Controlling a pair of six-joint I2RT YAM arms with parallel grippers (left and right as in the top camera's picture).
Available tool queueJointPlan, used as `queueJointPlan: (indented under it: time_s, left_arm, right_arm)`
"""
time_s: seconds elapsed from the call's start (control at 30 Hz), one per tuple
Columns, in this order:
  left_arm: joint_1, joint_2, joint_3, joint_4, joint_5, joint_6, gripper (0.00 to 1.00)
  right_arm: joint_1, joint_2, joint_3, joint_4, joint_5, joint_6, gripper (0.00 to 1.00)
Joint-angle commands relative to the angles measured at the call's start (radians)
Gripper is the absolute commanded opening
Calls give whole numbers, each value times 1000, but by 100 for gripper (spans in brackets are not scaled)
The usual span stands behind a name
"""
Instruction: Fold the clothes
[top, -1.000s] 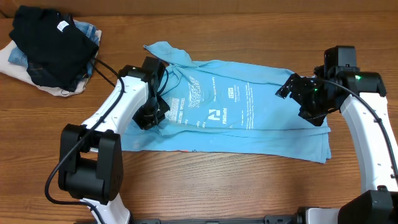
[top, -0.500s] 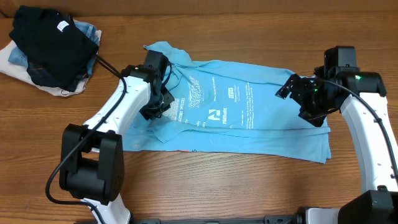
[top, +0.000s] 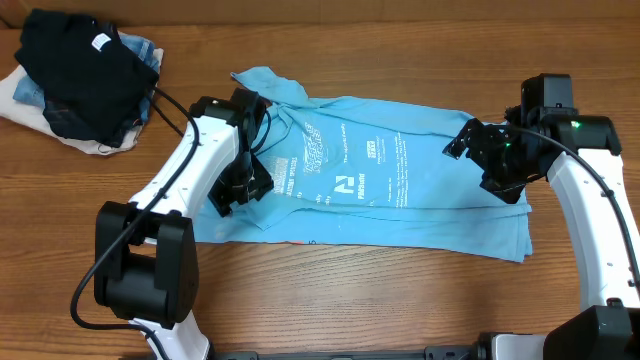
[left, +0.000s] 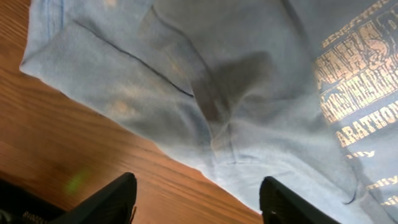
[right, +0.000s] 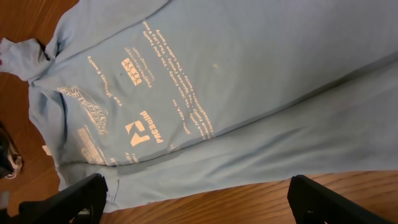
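Left gripper (left: 199, 190) is hovering wide open over the shirt (top: 400, 190), hiding some cloth from overhead. Right gripper (right: 196, 190) is gaping, empty.

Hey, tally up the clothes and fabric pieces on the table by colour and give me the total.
light blue shirt: 1
black garment: 1
denim cloth: 1
white cloth: 1
Total: 4, though the pile at the corner may hide more.
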Motion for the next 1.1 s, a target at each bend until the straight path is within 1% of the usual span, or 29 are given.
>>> queueJointPlan:
  time_s: [0.0, 0.1, 0.23, 0.33, 0.5, 0.67, 0.9, 1.07]
  left_arm:
    - [-18, 5, -14, 24, 43, -5, 69]
    - [-24, 5, -58, 89, 62, -12, 70]
    - [-21, 6, -126, 185, 99, -12, 67]
    - [-22, 6, -162, 231, 113, -19, 61]
    - [-22, 6, -174, 241, 116, -19, 50]
    - [-22, 6, -178, 252, 115, -19, 50]
    - [-22, 6, -227, 293, 113, -19, 50]
    - [-22, 6, -236, 298, 106, -18, 47]
  right_arm:
    - [4, -8, 13, 7, 10, 5, 97]
    - [4, -8, 13, 0, 10, 4, 97]
    - [4, -8, 13, -9, 10, 4, 97]
    - [4, -8, 13, -12, 10, 4, 97]
    - [4, -8, 13, -12, 10, 4, 97]
    - [4, -8, 13, -16, 10, 4, 97]
    - [4, -8, 13, -21, 10, 4, 97]
    - [4, -8, 13, -20, 10, 4, 97]
